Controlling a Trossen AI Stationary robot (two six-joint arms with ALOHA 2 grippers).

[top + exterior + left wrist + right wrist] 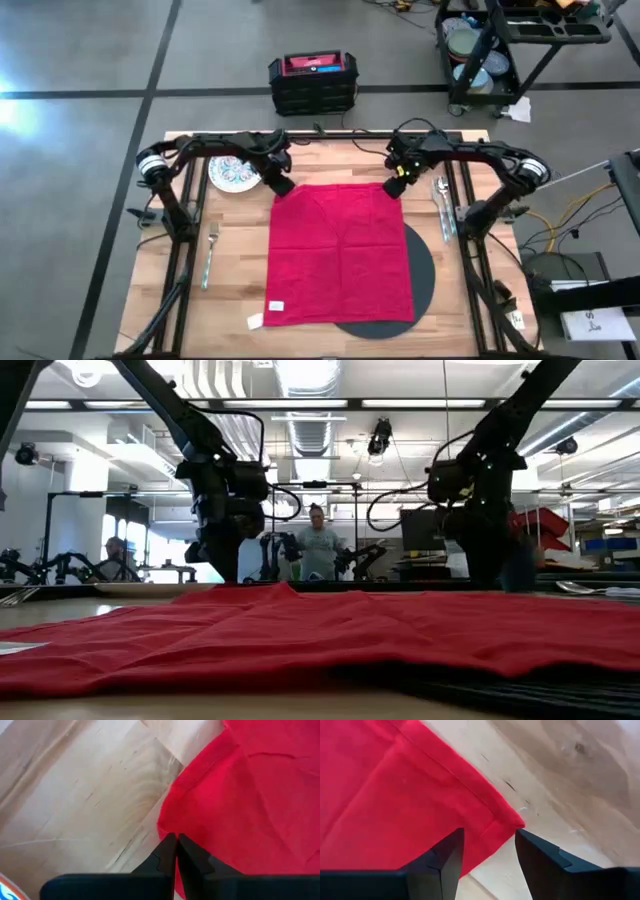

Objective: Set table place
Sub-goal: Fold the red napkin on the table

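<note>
From above we see the light wooden plank table [230, 300] with a large red cloth napkin [338, 255] spread flat at its middle, its long axis running from the far edge toward the near one, covering most of a round dark grey mat [420, 265] that shows past its right and near sides. A small white patterned plate [232, 174] lies by the far left corner, a silver fork [209, 252] lies left of the napkin, and more silver cutlery [441, 205] lies to its right, all pointing lengthwise along the table. Both arms reach in from the sides, the left gripper [281, 184] at the napkin's far left corner and the right gripper [394, 187] at its far right corner. At table height we see both arms dropping steeply onto the cloth's far edge, a person [318, 550] standing beyond. The left wrist view shows its fingers [165, 855] pressed together on the napkin's corner. The right wrist view shows its fingers [447, 855] spread, straddling the hemmed corner.
</note>
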